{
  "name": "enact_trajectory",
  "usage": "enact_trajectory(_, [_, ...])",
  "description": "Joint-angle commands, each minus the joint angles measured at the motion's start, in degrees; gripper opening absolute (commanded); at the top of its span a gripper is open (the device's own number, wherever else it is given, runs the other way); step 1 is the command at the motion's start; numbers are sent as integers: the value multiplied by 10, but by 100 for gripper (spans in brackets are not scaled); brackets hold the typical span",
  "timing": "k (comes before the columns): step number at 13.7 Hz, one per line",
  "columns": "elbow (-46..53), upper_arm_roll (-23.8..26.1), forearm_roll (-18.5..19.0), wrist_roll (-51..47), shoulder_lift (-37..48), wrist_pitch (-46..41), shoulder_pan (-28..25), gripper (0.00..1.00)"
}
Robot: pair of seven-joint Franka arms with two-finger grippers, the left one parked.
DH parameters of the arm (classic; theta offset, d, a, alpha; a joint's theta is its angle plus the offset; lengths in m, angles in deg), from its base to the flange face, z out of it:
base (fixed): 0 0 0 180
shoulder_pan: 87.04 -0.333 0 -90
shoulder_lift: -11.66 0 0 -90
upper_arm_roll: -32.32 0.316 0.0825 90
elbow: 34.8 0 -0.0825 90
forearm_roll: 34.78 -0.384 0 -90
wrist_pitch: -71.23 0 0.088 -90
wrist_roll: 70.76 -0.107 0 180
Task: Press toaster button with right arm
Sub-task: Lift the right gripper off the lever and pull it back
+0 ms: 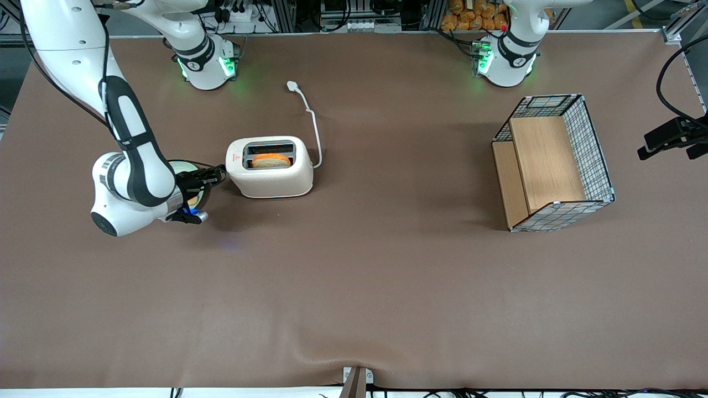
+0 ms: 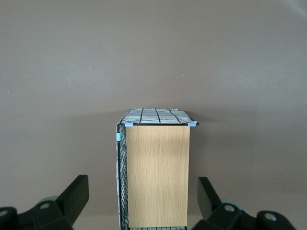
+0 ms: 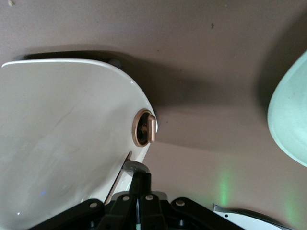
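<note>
The cream-white toaster [image 1: 271, 176] stands on the brown table with an orange-brown slice in one slot. My right arm's gripper [image 1: 220, 174] is at the toaster's narrow end, low over the table. Its two black fingers are shut together with nothing between them. In the right wrist view the gripper [image 3: 142, 178] touches the small grey toaster button [image 3: 135, 166], which sticks out of a slot in the toaster's [image 3: 62, 143] end wall. A round brownish dial [image 3: 145, 127] sits on the same wall beside the button.
A pale green plate [image 1: 187, 164] [image 3: 290, 127] lies under my wrist, beside the toaster. The toaster's white cord and plug [image 1: 292, 85] run toward the arm bases. A wire basket with wooden shelves [image 1: 553, 163] stands toward the parked arm's end.
</note>
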State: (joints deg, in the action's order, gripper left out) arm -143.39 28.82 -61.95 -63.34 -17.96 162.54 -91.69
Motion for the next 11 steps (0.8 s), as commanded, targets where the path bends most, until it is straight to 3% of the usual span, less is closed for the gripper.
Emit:
enact_trajectory(1, [18, 2, -3, 10, 3, -20, 7, 7])
enact_trajectory(2, [25, 2, -2, 9, 6, -26, 15, 31])
enact_trajectory(3, [37, 2, 4, 9, 7, -32, 21, 74])
enact_trajectory(4, [56, 2, 21, 10, 7, -44, 31, 100])
enact_trajectory(11, [185, 2, 76, 4, 6, -119, 53, 100])
